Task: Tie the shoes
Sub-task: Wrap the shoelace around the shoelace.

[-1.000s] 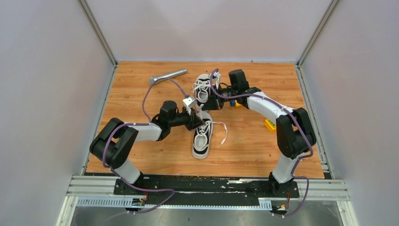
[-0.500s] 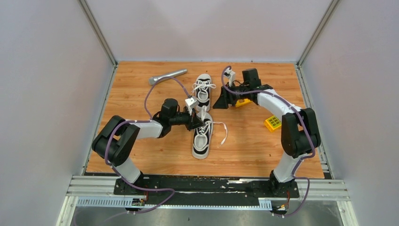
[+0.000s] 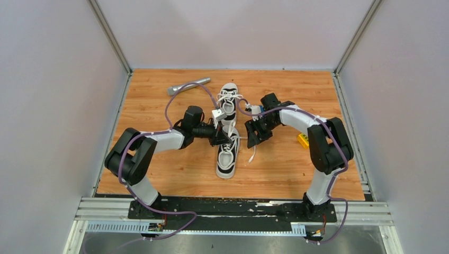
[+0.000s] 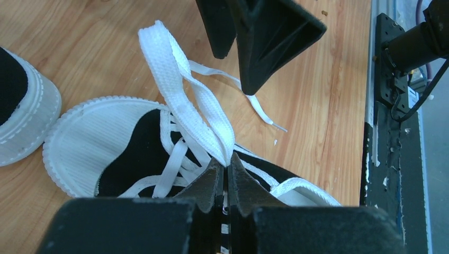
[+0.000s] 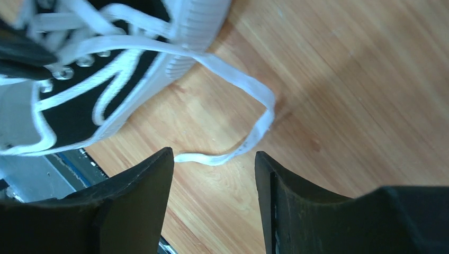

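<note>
Shoes: far shoe (image 3: pixel 229 98), near shoe (image 3: pixel 226 156), end to end on desk (image 3: pixel 159 114). Claws: left claw (image 4: pixel 226 165) pressed together, pinching lace loop (image 4: pixel 185 100) above near shoe; right claw (image 5: pixel 214 159) spread, holding nothing, over loose lace end (image 5: pixel 258 129) beside near shoe.

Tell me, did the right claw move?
Yes. The right gripper pulled back toward the camera, from beside the far shoe to beside the near shoe.

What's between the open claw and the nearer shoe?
A loose white lace on bare wooden table, between right gripper and shoe; the right wrist view shows it.
</note>
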Robot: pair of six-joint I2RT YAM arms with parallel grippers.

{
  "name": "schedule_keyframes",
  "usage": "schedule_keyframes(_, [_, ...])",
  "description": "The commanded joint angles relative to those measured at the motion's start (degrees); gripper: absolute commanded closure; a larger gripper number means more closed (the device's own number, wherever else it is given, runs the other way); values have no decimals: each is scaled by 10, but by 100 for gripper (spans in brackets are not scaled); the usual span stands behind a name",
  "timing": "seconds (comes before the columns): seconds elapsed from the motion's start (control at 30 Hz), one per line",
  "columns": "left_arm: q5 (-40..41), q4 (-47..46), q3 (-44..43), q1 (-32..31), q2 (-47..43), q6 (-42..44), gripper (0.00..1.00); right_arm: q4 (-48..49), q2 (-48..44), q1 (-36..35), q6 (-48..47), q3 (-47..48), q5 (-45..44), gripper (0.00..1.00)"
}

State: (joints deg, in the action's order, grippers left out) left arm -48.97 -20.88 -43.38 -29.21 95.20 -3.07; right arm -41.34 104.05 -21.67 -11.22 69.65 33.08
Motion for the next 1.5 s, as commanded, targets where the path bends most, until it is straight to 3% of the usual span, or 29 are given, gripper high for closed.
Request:
schedule_keyframes(0.0, [-24,23,-24,4,8,21,99,-7,10,-4,62,-2,-85,42])
schedule_keyframes(0.3, [-22,5,-25,4,20,11,99,14,35,-48,71,-34,-154,54])
schedule_keyframes(0.4, [-21,5,-26,6,20,7,99,38,62,-60,61,-20,-193,71])
schedule_keyframes(0.5, [-24,5,-26,6,19,7,99,35,73,-51,48,24,-217,99])
schedule_keyframes(0.7, [-45,49,-44,8,19,36,100,-29,31,29,33,157,-93,100])
schedule_keyframes(0.97, [-77,140,-83,9,29,128,100,-33,9,26,28,253,-10,100])
schedule_keyframes(1.27, [-93,196,-95,9,29,180,100,-28,-3,-33,7,281,21,100])
schedule_keyframes(1.47, [-91,146,-85,9,31,108,100,-23,-41,-47,15,242,66,100])
